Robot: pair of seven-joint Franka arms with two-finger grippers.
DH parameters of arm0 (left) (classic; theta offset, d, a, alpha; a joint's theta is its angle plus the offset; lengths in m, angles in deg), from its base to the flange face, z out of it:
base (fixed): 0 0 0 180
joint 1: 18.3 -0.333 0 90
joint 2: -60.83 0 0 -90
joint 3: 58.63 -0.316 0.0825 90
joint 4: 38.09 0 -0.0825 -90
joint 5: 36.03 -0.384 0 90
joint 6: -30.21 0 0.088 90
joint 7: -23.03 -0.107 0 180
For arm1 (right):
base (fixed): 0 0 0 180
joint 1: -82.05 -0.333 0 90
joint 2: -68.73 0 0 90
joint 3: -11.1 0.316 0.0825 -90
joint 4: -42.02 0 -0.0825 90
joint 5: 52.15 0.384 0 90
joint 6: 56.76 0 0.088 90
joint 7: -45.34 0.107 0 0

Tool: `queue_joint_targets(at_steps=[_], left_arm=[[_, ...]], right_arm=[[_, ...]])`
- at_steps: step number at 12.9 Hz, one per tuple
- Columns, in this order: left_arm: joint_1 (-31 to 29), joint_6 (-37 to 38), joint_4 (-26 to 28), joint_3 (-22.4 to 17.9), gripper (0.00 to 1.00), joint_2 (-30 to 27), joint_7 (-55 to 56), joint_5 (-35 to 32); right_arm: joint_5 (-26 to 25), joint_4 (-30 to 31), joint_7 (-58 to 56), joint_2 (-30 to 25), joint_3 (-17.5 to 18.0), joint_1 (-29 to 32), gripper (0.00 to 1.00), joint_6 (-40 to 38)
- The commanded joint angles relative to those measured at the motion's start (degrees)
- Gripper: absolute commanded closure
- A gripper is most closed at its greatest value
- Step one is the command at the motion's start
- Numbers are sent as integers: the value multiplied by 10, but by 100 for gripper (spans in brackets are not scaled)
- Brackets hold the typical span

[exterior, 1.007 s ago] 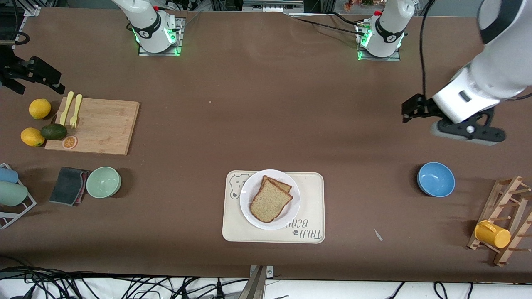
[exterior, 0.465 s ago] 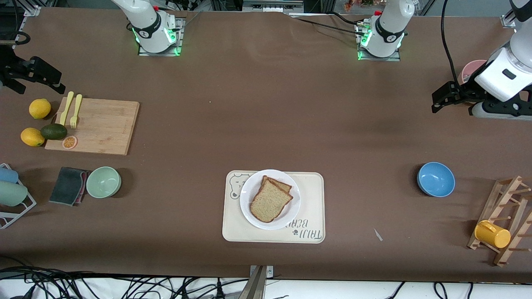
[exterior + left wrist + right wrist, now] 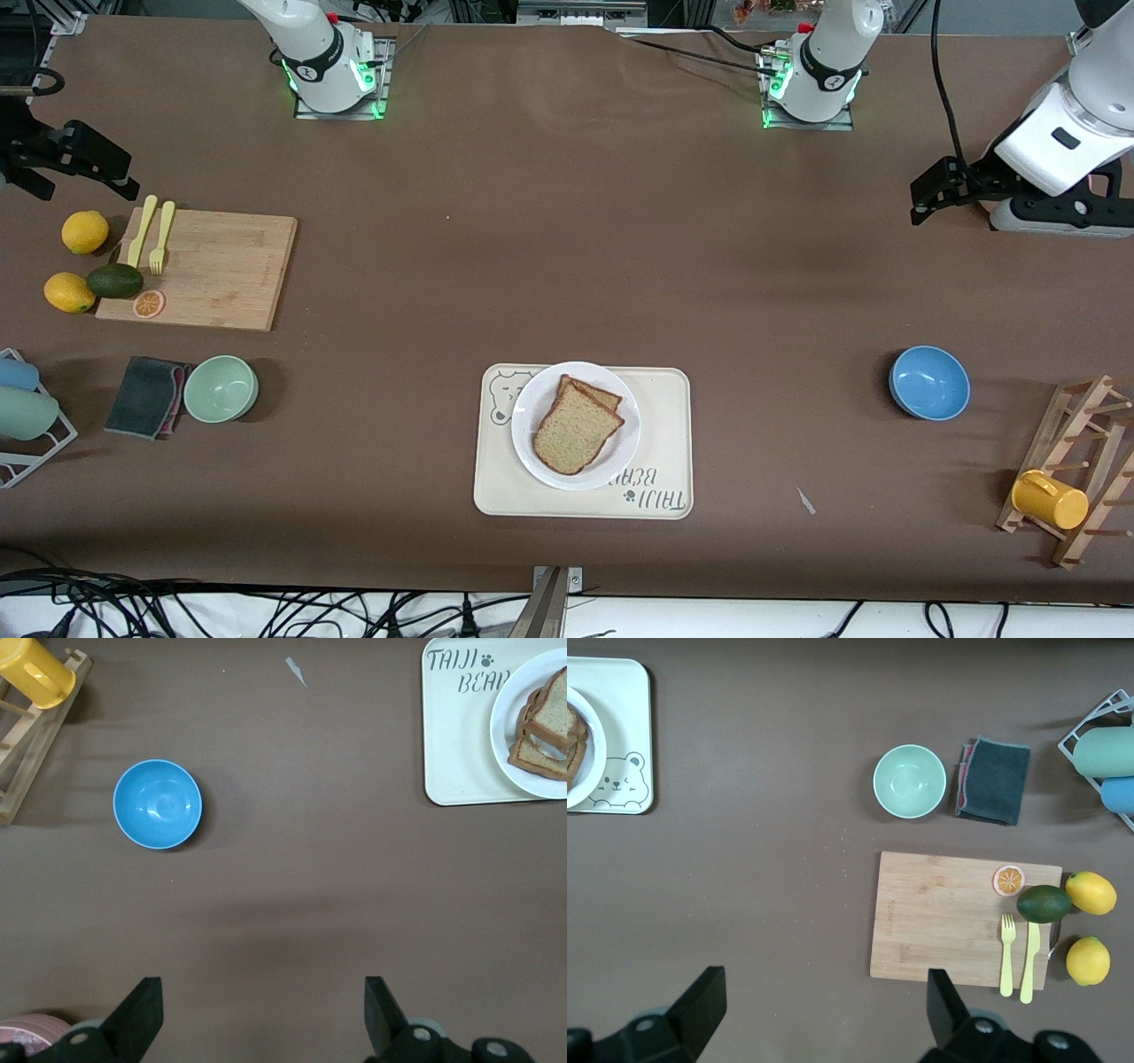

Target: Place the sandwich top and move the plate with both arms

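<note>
Both hands hang spread over bare table, left hand (image 3: pixel 921 190), right hand (image 3: pixel 106 173).

Even, bright overhead light fills all views, sharp throughout. The matte brown tabletop (image 3: pixel 549 248) shows no glare; the glossy blue round bowl (image 3: pixel 929 382) casts a soft shadow at right of frame.

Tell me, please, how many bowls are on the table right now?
2. The green bowl sits beside the dark cloth toward the right arm's end; the blue bowl sits toward the left arm's end, near the wooden rack. A pink thing, perhaps another bowl, is mostly hidden under the left arm.
</note>
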Motion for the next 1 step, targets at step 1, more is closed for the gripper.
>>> queue_joint_targets(at_steps=[1], left_arm=[[-6,9,10,7,0,-11,6,-13]], right_arm=[[4,-10,-3,-1,0,3,0,-11]])
